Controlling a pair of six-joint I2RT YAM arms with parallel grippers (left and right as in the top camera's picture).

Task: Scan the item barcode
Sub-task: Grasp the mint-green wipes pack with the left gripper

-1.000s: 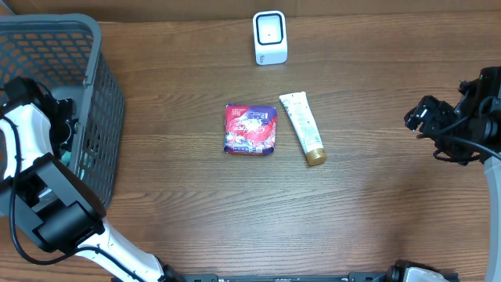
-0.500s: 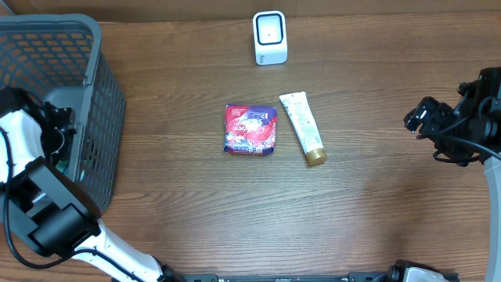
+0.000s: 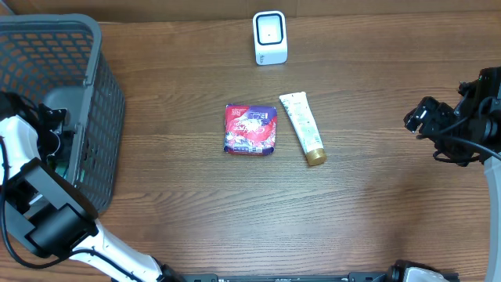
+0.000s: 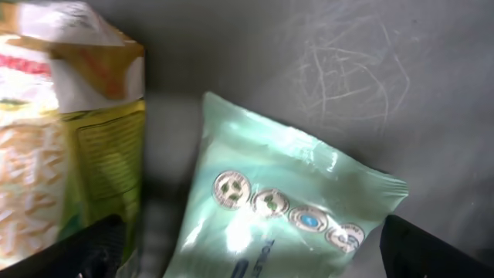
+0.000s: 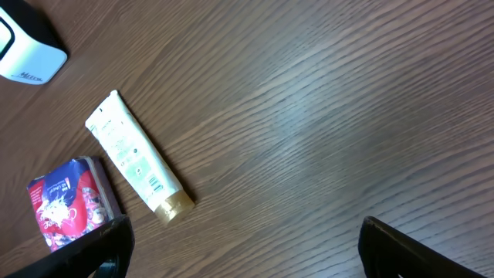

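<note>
Inside the basket (image 3: 94, 47) at the bench's (image 3: 196, 211) left edge, the left gripper (image 4: 262, 251) is spread over a green pouch (image 4: 278, 201), print unreadable; the right gripper (image 5: 255, 251) is likewise released.

i see a brown wooden table (image 3: 196, 211) with fine grain filling my view; a paler tan strip (image 3: 376, 6) runs beyond its far edge; soft, even light.

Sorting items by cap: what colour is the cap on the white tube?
Gold. The cap of the tube shows best in the right wrist view.
</note>
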